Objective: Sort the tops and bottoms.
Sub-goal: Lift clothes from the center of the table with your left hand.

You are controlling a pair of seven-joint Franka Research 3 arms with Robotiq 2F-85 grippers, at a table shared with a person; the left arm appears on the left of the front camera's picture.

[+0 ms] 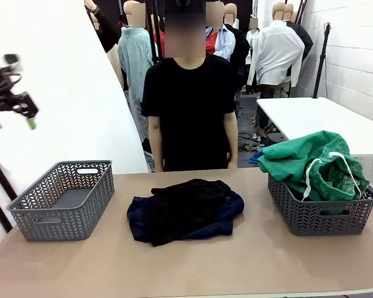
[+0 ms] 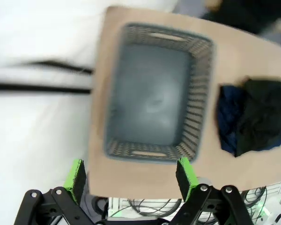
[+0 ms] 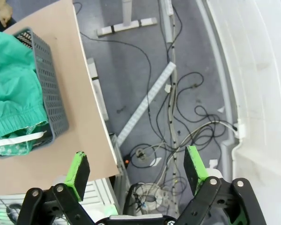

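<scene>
Green bottoms (image 1: 317,164) in basket (image 1: 323,218), dark clothes (image 1: 186,211) mid-table, left gripper (image 2: 131,173) and right gripper (image 3: 136,164) released

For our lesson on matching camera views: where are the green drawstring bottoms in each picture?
Front view: the bottoms heap over the grey basket at right.
Left wrist view: faces the other basket and dark clothes instead.
Right wrist view: bottoms at upper left, in that grey basket.
Shared landmark: the tan table.

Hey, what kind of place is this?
Probably a robotics lab or test workshop: loose cables cross the bare floor, and a plain table holds two grey baskets and a pile of dark clothes.
</scene>
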